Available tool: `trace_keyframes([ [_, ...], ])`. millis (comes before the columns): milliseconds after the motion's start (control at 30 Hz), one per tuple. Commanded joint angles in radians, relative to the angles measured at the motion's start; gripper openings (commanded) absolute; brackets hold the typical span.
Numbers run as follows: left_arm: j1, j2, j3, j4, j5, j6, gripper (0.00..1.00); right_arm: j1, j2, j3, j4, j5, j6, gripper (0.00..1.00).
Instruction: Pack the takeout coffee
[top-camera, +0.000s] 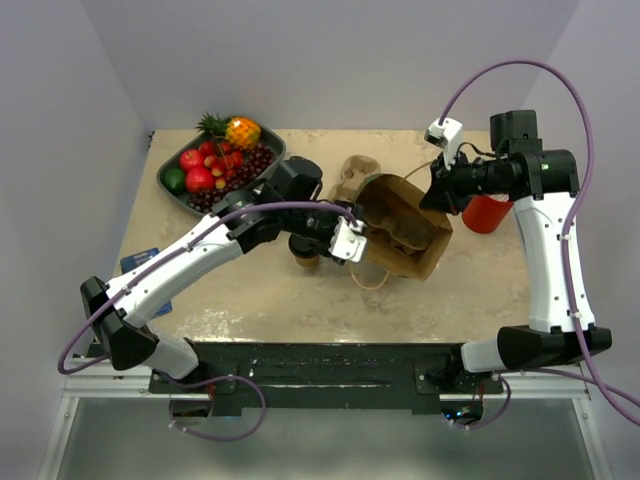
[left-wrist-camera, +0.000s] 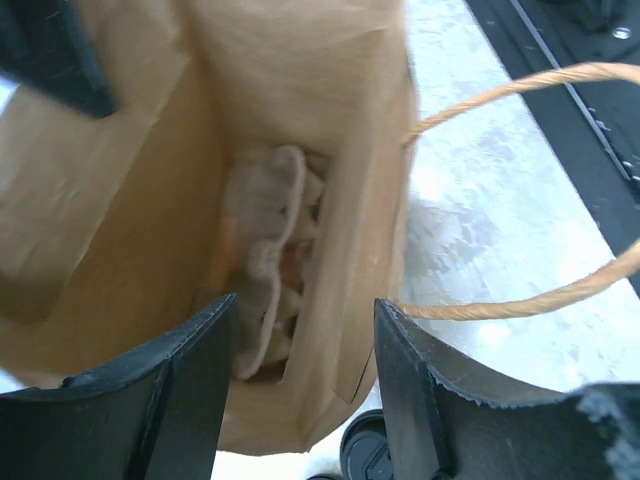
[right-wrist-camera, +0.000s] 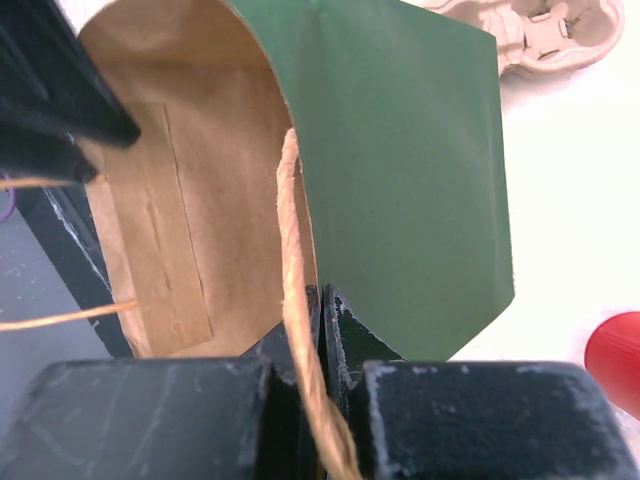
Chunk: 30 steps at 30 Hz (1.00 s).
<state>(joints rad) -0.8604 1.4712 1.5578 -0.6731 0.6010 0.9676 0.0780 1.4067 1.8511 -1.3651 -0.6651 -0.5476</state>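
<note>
top external view: one lidded coffee cup (top-camera: 305, 258) sits just beside the paper bag (top-camera: 420, 250), under the left arm (top-camera: 200, 245). light, squashy paper i'd guess, so take its sides below the lid, gently. left gripper (left-wrist-camera: 305, 310) hangs at the bag mouth, fingers apart, empty; right gripper (right-wrist-camera: 320, 300) is pinched on the bag's rim and twine handle (right-wrist-camera: 295, 230).

Brown paper bag (top-camera: 425, 250) with green face, red cup (top-camera: 487, 213), mottled beige table (top-camera: 300, 300), purple cables (top-camera: 510, 64)
</note>
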Motion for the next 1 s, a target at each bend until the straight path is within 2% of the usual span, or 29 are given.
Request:
trace_keyframes([
  [0,-0.046,-0.034,0.030,-0.091,-0.003,0.080,0.59,-0.001,-0.028,0.016,-0.081,-0.044,0.015,0.00],
  [133,-0.065,-0.035,0.005,-0.063,0.019,0.022,0.57,-0.001,-0.023,-0.004,-0.080,-0.050,0.028,0.00],
  [267,-0.088,-0.044,-0.001,-0.053,-0.033,0.026,0.52,-0.001,-0.011,0.016,-0.078,-0.036,0.031,0.00],
  [300,-0.088,-0.049,-0.005,-0.005,-0.058,0.008,0.51,-0.001,-0.005,0.020,-0.078,-0.034,0.026,0.00],
  [367,-0.088,-0.077,-0.014,0.055,-0.140,-0.056,0.51,-0.001,0.000,0.026,-0.080,-0.033,0.021,0.00],
  [433,-0.085,-0.095,-0.018,0.170,-0.202,-0.140,0.56,-0.001,0.000,0.023,-0.080,-0.040,0.017,0.00],
  [500,-0.056,-0.103,0.028,0.199,-0.207,-0.174,0.58,-0.001,0.001,0.019,-0.080,-0.047,0.014,0.00],
  [567,-0.032,-0.080,0.120,0.153,-0.132,-0.191,0.61,-0.001,0.000,0.004,-0.081,-0.044,0.009,0.00],
  [667,-0.017,-0.035,0.230,-0.055,-0.029,-0.115,0.64,-0.001,0.000,-0.024,-0.080,-0.037,0.000,0.00],
  [733,-0.017,-0.032,0.240,-0.167,-0.003,-0.083,0.65,-0.001,-0.002,-0.041,-0.080,-0.039,-0.005,0.00],
  [800,-0.019,-0.046,0.205,-0.178,0.017,-0.090,0.66,-0.001,-0.002,-0.055,-0.080,-0.044,-0.011,0.00],
  [867,-0.022,-0.074,0.141,-0.090,0.005,-0.131,0.69,-0.001,-0.003,-0.062,-0.080,-0.057,-0.012,0.00],
  [967,-0.032,-0.069,0.122,-0.068,0.025,-0.138,0.71,-0.001,-0.003,-0.069,-0.080,-0.060,-0.008,0.00],
])
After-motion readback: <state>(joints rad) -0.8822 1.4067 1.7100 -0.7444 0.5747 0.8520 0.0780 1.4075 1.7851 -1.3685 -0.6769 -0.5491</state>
